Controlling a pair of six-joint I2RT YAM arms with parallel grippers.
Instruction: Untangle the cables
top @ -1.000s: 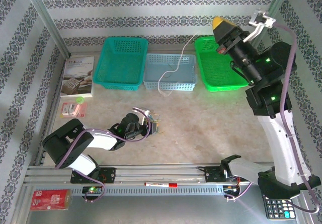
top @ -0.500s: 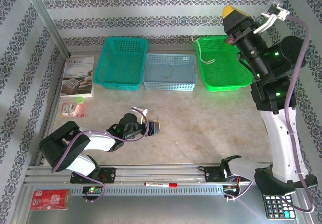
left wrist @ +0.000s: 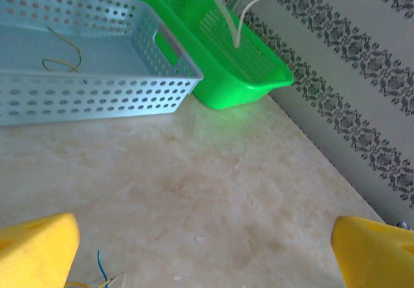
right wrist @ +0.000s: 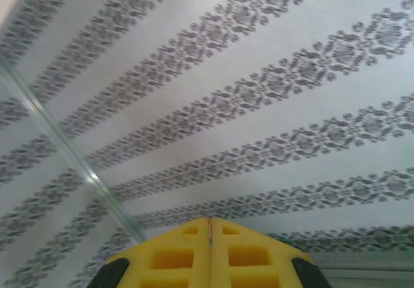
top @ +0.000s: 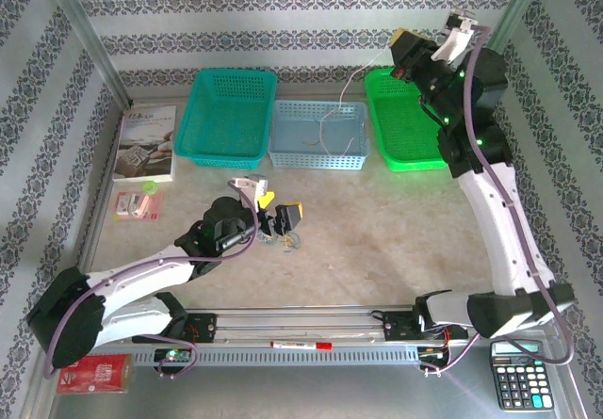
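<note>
the left gripper (top: 280, 206) stood wide open and empty over a small tangle of cables (top: 285, 240) on the table (top: 396, 231), while the raised right gripper (top: 400, 40) pinched shut on a whitish cable (top: 341, 94) dangling above the baskets.

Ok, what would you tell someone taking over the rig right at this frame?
Left claw: open, low over the table, holding nothing.
Right claw: shut, raised high, apparently pinching a whitish cable that hangs down toward the baskets.
Done: one yellowish cable lies in the pale blue basket.
Left: a small tangle of blue and yellowish strands on the table beside the left claw needs separating, and the whitish cable needs setting down.
</note>
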